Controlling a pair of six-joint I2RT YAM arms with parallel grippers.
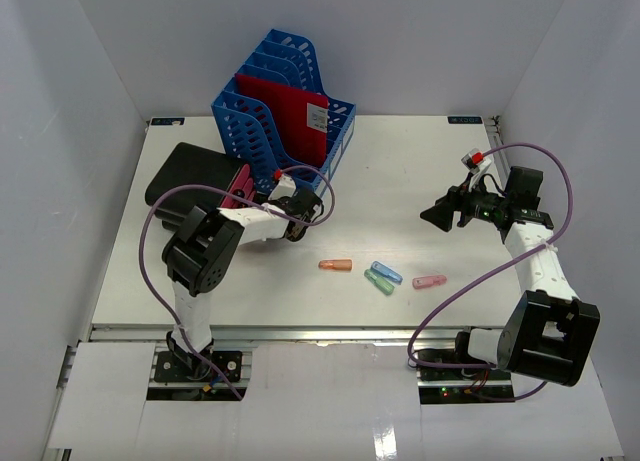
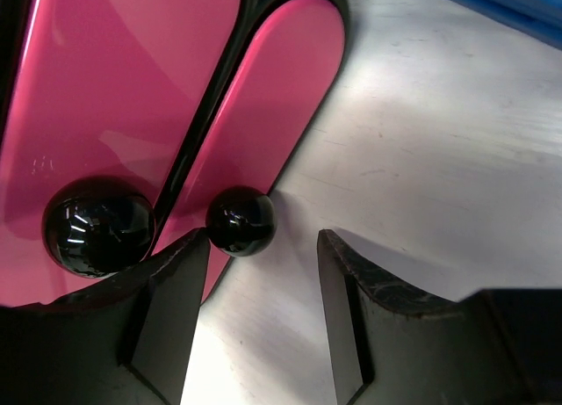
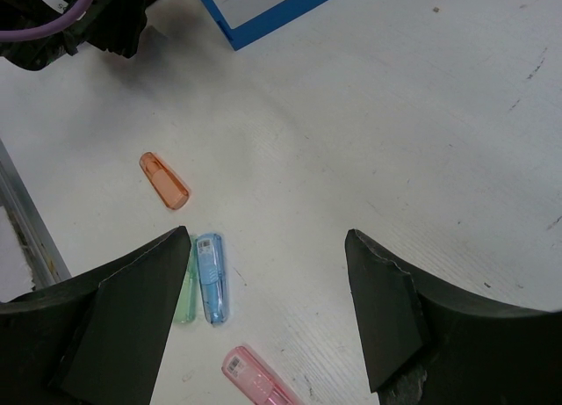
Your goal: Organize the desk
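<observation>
A: Desk position and handling wanted, quick.
B: The desk [image 1: 420, 171] is the white tabletop filling the cell, under both arms, with a rail along the near edge. It is judged rigid, heavy and smooth. It is not to be gripped itself, only tidied. Loose items can be expected to skid on it.
A: Left side?
B: A black case [image 1: 185, 181] is laid far left. A glossy pink part [image 2: 132, 89] and a small black ball [image 2: 241, 220] are seen from the wrist. The left gripper [image 2: 262, 242] is held with jaws apart, nothing between them, the ball just beside one finger. A blue rack [image 1: 285, 91] with a red folder [image 1: 290, 121] is stood behind.
A: Middle, right?
B: Orange stick [image 1: 336, 265], then green stick [image 1: 378, 283] just beside blue stick [image 1: 386, 273], then pink stick [image 1: 430, 281]. All are judged light, hard, slick plastic, best pinched across the narrow sides at mid-length. The right gripper [image 1: 437, 216] is held above the desk near them, spread wide, empty.
</observation>
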